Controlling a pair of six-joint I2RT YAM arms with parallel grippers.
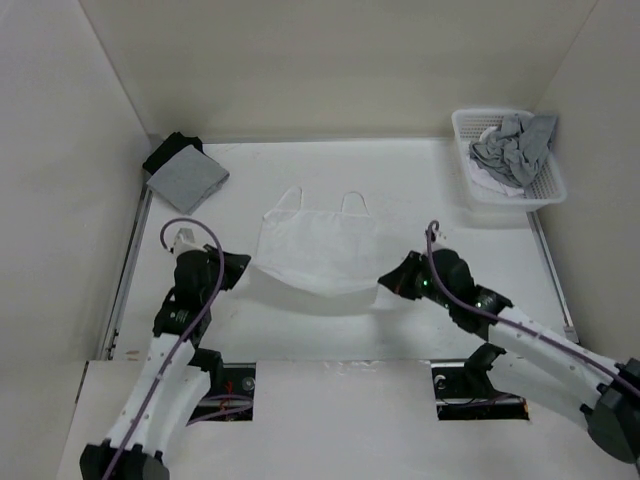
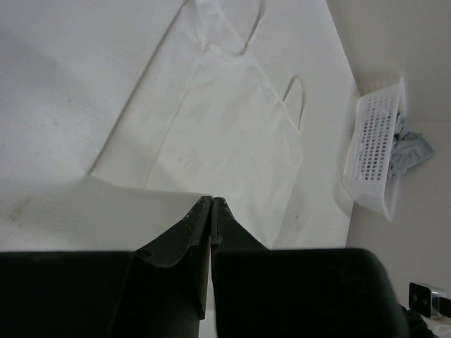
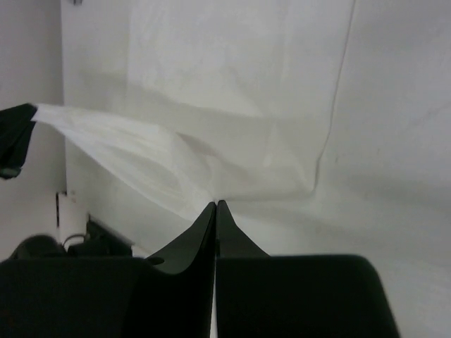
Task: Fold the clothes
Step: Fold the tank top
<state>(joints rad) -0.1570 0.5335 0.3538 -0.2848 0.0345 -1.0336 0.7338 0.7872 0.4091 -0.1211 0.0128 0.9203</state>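
The clothes, a thin white shirt (image 1: 318,245) with two narrow straps at its far edge, lie spread at the table's middle. The near hem is raised off the table between the two arms. My left gripper (image 1: 246,270) is shut on the hem's left corner, and my right gripper (image 1: 388,281) is shut on its right corner. In the left wrist view the closed gripper (image 2: 211,200) pinches the fabric edge, with the shirt (image 2: 225,127) stretching away beyond it. In the right wrist view the closed gripper (image 3: 215,204) holds the hem, and the shirt (image 3: 211,91) sags toward the left gripper's black fingers (image 3: 14,137).
A white basket (image 1: 490,200) holding grey garments (image 1: 512,148) stands at the back right, also seen as a basket (image 2: 373,151) in the left wrist view. A folded grey garment (image 1: 187,178) lies on a black cloth (image 1: 168,152) at the back left. Walls close in three sides.
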